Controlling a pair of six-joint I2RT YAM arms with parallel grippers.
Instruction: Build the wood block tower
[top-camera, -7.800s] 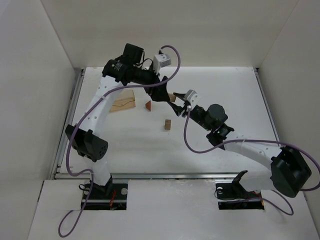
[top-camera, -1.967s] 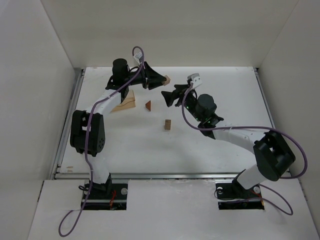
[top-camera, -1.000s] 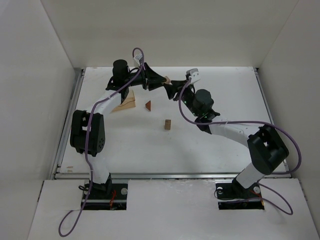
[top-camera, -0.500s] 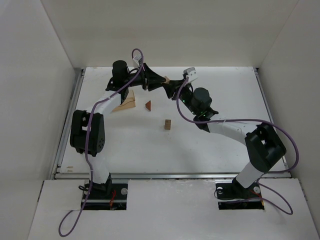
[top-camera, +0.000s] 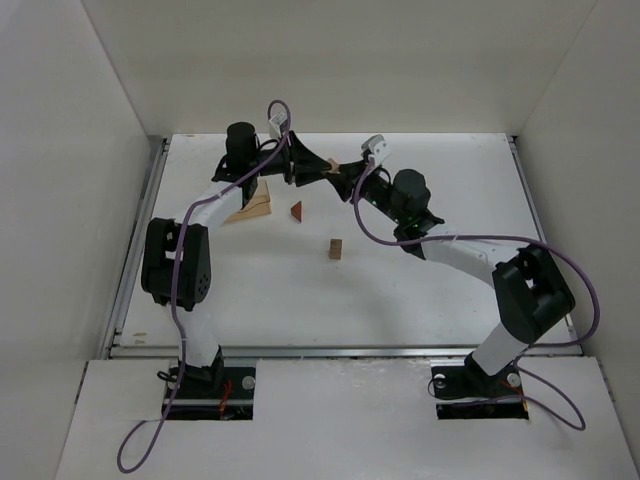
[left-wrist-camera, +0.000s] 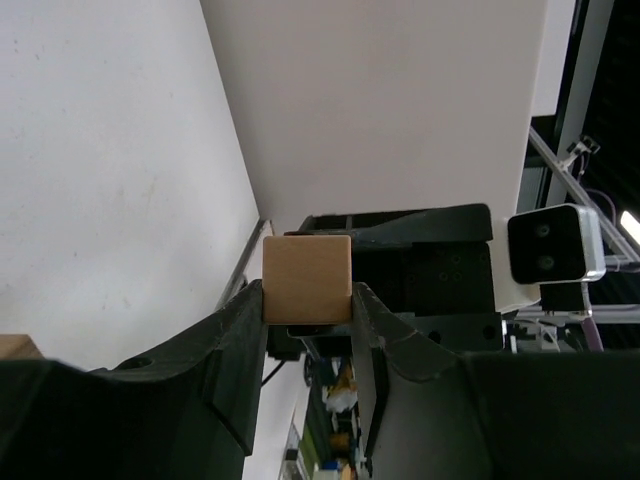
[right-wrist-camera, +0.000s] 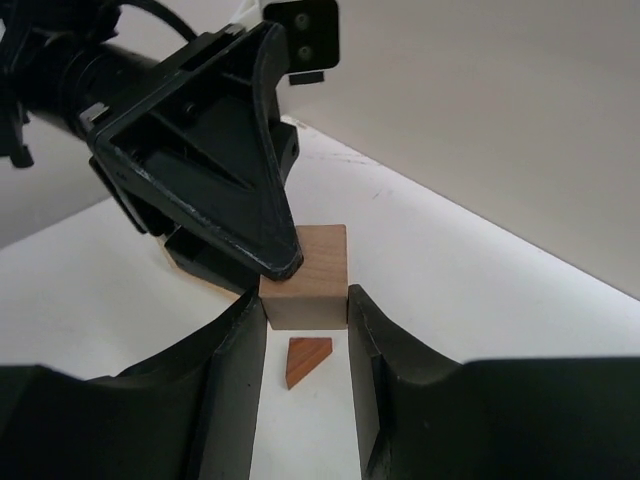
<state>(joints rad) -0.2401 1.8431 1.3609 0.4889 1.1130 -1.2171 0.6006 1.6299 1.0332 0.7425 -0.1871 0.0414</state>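
A tan wooden cube (top-camera: 335, 165) hangs in the air over the far middle of the table, pinched from both sides. My left gripper (top-camera: 327, 168) is shut on it; in the left wrist view the cube (left-wrist-camera: 307, 278) sits between its fingertips. My right gripper (right-wrist-camera: 307, 310) is also shut on the cube (right-wrist-camera: 318, 270), meeting the left gripper's fingers (right-wrist-camera: 235, 190) head-on. A reddish-brown triangular block (top-camera: 296, 211) lies on the table below, seen between the right jaws (right-wrist-camera: 306, 359). A small brown cuboid (top-camera: 335, 249) stands nearer the middle.
A larger flat pale wooden piece (top-camera: 252, 203) lies under the left arm at the back left. White walls close in the table (top-camera: 450, 280) at the back and on both sides. The right wrist camera (left-wrist-camera: 555, 245) faces the left one.
My right gripper has moved left up to the cube in the left gripper and shut on it. The left gripper has also moved and shut on the cube.
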